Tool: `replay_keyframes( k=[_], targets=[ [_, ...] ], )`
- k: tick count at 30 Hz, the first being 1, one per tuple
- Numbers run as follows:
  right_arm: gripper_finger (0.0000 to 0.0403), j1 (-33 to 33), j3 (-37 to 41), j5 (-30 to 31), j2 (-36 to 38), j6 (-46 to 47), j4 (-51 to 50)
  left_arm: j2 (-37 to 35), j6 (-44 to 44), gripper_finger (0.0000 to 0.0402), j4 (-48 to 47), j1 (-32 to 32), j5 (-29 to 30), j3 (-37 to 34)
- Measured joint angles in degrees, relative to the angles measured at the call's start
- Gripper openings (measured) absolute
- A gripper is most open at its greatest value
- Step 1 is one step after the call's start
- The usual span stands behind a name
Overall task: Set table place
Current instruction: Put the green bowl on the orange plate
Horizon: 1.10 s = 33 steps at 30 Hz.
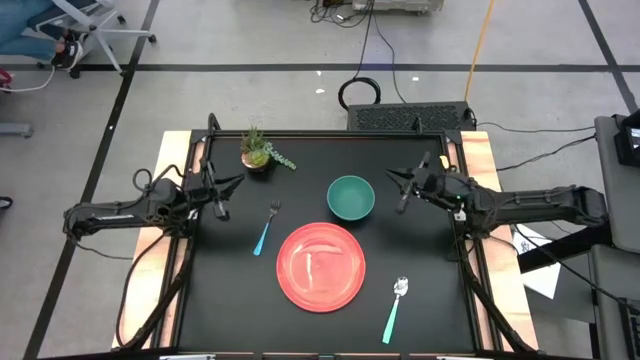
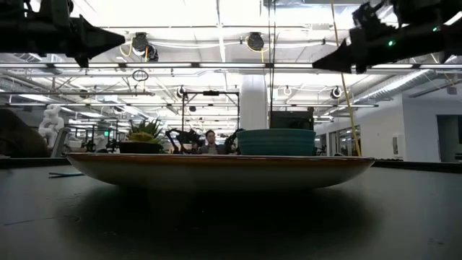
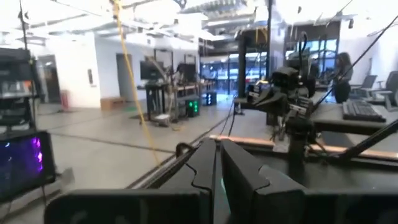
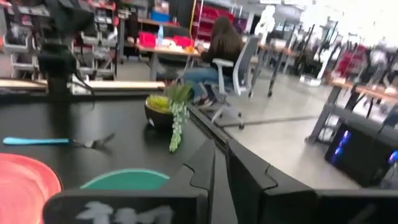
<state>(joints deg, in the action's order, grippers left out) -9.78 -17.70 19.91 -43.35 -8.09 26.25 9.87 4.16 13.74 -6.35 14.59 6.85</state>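
Note:
The red plate [image 1: 320, 267] lies flat on the black table [image 1: 430, 300], near its front middle. Just behind the plate the teal bowl [image 1: 351, 197] stands upright. The fork [image 1: 266, 228] lies to the plate's left, and the spoon [image 1: 395, 308] to its right. My left gripper [image 1: 238, 182] hovers at the table's left side, shut and with nothing in it, pointing level toward the right. My right gripper [image 1: 392, 176] hovers right of the bowl, pointing left, its fingers [image 4: 245, 174] close together on nothing. Both hang well above the table in the low view.
A small potted plant [image 1: 258, 152] stands at the far left of the table, behind the fork. Pale wooden strips [image 1: 485, 160] run along the two short sides. A dark box [image 1: 410, 117] sits beyond the far edge. A person sits at a desk [image 4: 221, 43] in the room.

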Motion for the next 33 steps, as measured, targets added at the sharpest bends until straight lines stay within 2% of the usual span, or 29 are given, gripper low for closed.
replay_keyframes(
  k=[4,10,17,25,27,33],
  targets=[
    [0.0045,-4.21,0.01,-5.07,-3.47,3.82,-1.31,0.28,-3.03,0.0031,-3.02,0.0,0.02,0.0],
    [0.007,-8.42,0.0,-8.17,-7.9,5.89,0.61,0.26,-3.37,0.0031,-4.64,0.0,0.02,0.0],
    [0.0086,-9.45,-0.01,-8.02,-10.02,5.7,7.07,0.26,1.82,0.0031,-3.67,0.0,0.04,0.0],
    [0.0086,-9.29,-0.47,-8.21,-10.05,6.96,10.05,0.26,-0.21,0.0031,-5.47,0.0,0.02,0.0],
    [0.0086,-9.4,-3.43,-8.17,-10.06,7.78,5.52,0.26,-0.48,0.0031,-5.6,0.0,0.11,0.0],
    [0.0086,-10.98,-17.58,-8.12,-13.2,11.4,-20.56,0.26,-0.19,0.0031,-5.67,0.0,1.79,0.0]
  ],
)
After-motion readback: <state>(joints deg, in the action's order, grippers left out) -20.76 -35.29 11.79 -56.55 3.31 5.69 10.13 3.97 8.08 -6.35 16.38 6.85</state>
